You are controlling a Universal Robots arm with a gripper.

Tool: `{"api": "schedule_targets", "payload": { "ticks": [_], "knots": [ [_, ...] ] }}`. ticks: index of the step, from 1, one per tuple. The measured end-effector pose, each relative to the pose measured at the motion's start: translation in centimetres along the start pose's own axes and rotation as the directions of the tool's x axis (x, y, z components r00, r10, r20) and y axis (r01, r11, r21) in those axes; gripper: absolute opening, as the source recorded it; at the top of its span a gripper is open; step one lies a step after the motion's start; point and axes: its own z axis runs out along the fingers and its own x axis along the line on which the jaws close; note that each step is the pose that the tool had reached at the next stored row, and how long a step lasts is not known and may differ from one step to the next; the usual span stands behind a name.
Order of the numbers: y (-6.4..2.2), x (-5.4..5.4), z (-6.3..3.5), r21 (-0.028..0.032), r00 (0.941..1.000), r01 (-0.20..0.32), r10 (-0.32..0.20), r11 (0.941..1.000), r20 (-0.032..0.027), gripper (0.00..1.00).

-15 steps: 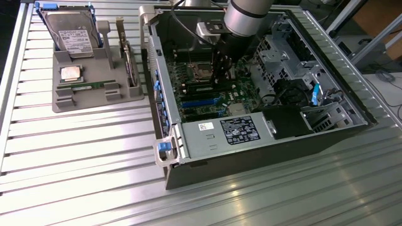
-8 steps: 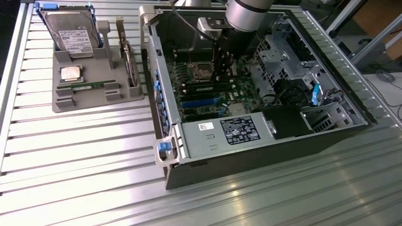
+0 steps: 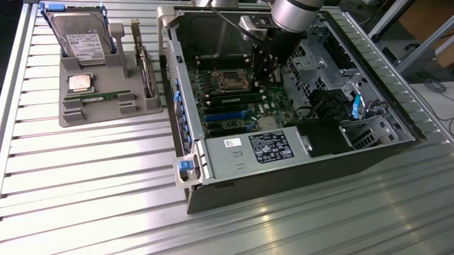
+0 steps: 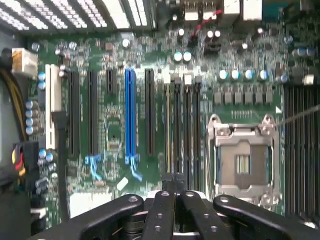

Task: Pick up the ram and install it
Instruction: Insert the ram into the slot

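Observation:
My gripper [image 3: 267,79] is inside the open computer case [image 3: 284,180], low over the motherboard [image 3: 245,114] beside the empty processor socket [image 3: 230,78]. In the wrist view its black fingers [image 4: 161,210] are pressed together with nothing showing between them, shut right above the row of memory slots [image 4: 187,130]. A ram stick [image 4: 168,130] stands edge-on in the slot in line with the fingertips; in the exterior view it is a long dark strip [image 3: 234,99]. Another green ram [image 3: 99,96] lies in the grey parts tray [image 3: 106,114].
The tray on the exterior view's left also holds a hard drive [image 3: 84,40], a square processor [image 3: 80,82] and an upright card [image 3: 144,69]. The power supply [image 3: 259,149] and drive cage [image 3: 319,53] crowd the case. A blue expansion slot lies beside the memory slots.

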Motion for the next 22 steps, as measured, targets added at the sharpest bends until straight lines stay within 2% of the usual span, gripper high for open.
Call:
{"api": "schedule_targets", "payload": {
  "ticks": [2,3,4,6,9,12,16,17,18,19,22],
  "knots": [
    [-2.18,0.0,-0.15,-0.0129,1.0,0.001,-0.001,0.9999,0.0002,0.11],
    [-3.13,0.0,-0.24,-0.0161,1.0,0.001,-0.001,0.9999,0.0,0.11],
    [-3.54,-0.1,-0.28,-0.0167,1.0,0.001,-0.001,0.9999,0.0,0.11],
    [-4.89,-0.1,-0.52,-0.0175,1.0,0.001,-0.001,0.9998,-0.0001,0.11],
    [-5.66,0.0,-1.83,-0.0175,1.0,0.001,-0.001,0.9998,0.0001,0.11],
    [-5.88,0.0,-3.55,-0.0175,1.0,0.001,-0.001,0.9998,0.0001,0.11],
    [-5.94,0.1,-3.8,-0.0159,1.0,0.001,-0.001,0.9999,0.0002,0.11],
    [-5.93,0.1,-3.79,0.0158,1.0,-0.001,0.001,0.9999,0.0005,0.11],
    [-5.92,0.1,-3.78,0.0409,1.0,-0.002,0.002,0.9992,0.0012,0.11],
    [-5.91,0.1,-3.76,0.0607,1.0,-0.003,0.003,0.9982,0.0017,0.11],
    [-5.91,0.1,-3.76,0.0609,1.0,-0.003,0.002,0.9981,0.0016,0.11]
  ]
}}
